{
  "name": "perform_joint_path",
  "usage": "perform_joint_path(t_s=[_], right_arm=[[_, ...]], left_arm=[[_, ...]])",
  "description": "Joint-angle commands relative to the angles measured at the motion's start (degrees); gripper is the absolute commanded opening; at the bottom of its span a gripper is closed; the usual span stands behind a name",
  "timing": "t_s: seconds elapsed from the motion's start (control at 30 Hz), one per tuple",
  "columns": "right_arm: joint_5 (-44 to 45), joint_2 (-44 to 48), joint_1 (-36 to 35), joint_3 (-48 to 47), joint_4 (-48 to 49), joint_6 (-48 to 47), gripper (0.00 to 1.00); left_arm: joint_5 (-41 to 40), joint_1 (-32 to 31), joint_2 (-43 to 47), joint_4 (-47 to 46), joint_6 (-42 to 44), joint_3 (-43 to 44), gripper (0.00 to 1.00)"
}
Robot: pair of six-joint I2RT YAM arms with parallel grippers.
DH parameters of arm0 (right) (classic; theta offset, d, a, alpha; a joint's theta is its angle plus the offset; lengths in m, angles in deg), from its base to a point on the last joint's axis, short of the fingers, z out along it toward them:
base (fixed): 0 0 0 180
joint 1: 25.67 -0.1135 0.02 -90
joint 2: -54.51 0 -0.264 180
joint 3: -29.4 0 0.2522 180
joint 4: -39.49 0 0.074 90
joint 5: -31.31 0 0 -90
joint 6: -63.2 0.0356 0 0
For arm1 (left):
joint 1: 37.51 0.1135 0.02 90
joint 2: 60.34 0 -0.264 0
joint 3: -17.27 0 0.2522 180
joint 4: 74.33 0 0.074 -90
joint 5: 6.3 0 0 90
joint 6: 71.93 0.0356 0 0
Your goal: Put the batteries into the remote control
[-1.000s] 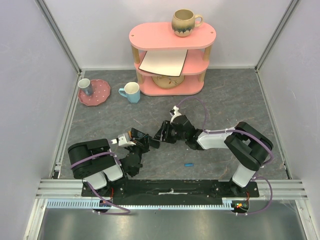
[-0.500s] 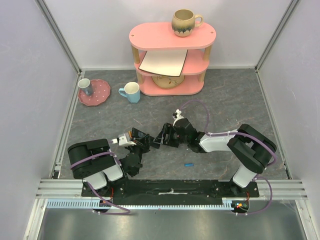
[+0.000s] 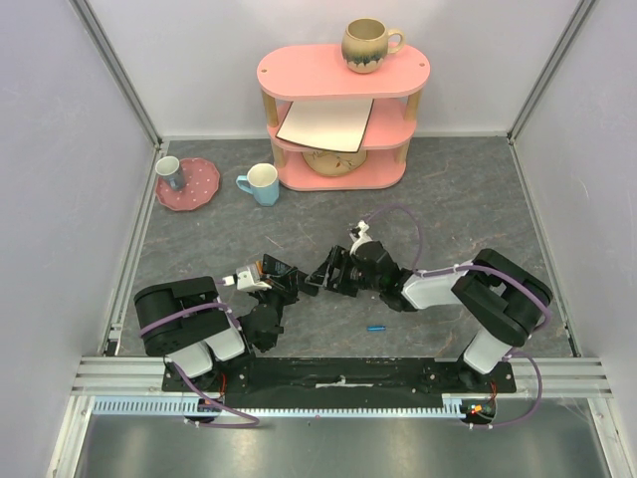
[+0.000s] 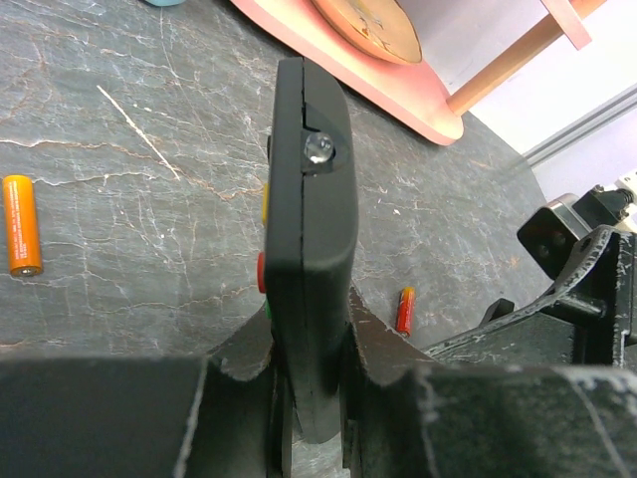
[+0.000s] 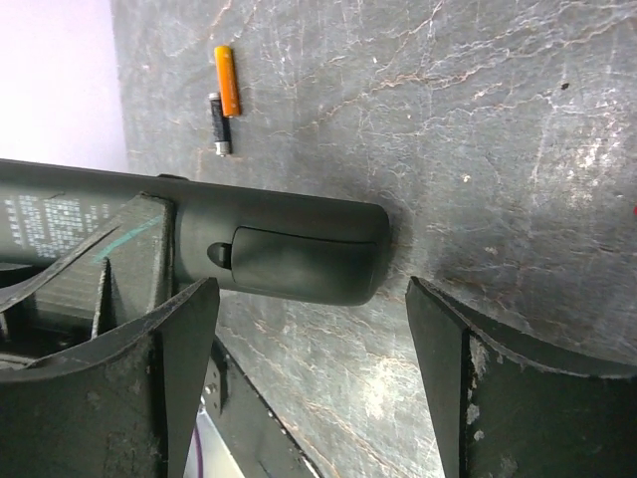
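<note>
1. Grey marbled table [image 3: 468,199] fills the floor of a pale-walled booth. A pink shelf [image 3: 338,70] stands at the far edge, well apart from the work.
2. The remote [image 4: 311,249] is off the table near the front middle, between the two arms, turned up on its long edge.
3. The left gripper [image 4: 309,373] is pressed together on one end of the remote, with a finger on each broad face.
4. The right gripper [image 5: 311,294] is spread wide. The remote's free end lies in the gap between its fingers, stopping short of one of them.
5. The remote looks light, stiff and smooth. Pinched at one end only, it would probably pivot under a hard push. Its cover [image 5: 299,261] appears closed, and the small catch is the likely place to work it.
6. An orange battery [image 5: 228,80] and a dark battery [image 5: 218,123] lie side by side on the table beyond the remote. A blue battery [image 3: 376,327] lies near the right arm's base.
7. The batteries are small, hard and round, so they will likely roll. Each is best pinched across mid-barrel.
</note>
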Motion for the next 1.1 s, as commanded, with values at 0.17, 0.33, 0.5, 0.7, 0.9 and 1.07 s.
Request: perform_joint_path(t_s=[0.17,0.33,0.5,0.7,0.9,1.07], right_arm=[[-2.0,-0.86,1.45,3.67,15.88,5.46,0.85],[-3.05,-3.24,1.45,2.71,16.14,4.67,0.84],[-3.93,-4.91,1.45,1.3,12.73,3.18,0.81],[-4.19,-6.23,1.36,1.91,14.9,3.78,0.82],[-4.02,-6.49,1.36,2.27,17.99,5.1,0.86],[-4.02,-6.93,1.36,1.3,16.15,4.31,0.84]], left_arm=[[-0.1,-0.47,-2.07,-8.11,1.69,-6.91,0.02],[-0.27,-0.47,-2.94,-8.11,0.46,-7.09,0.02],[-0.54,-0.47,-3.3,-8.02,0.11,-7.18,0.02],[-0.36,-0.47,-3.82,-8.1,-0.16,-6.83,0.02],[-0.45,-0.56,-3.39,-8.11,0.11,-7.0,0.02],[-0.63,-0.73,-3.3,-8.11,0.11,-7.18,0.02]])
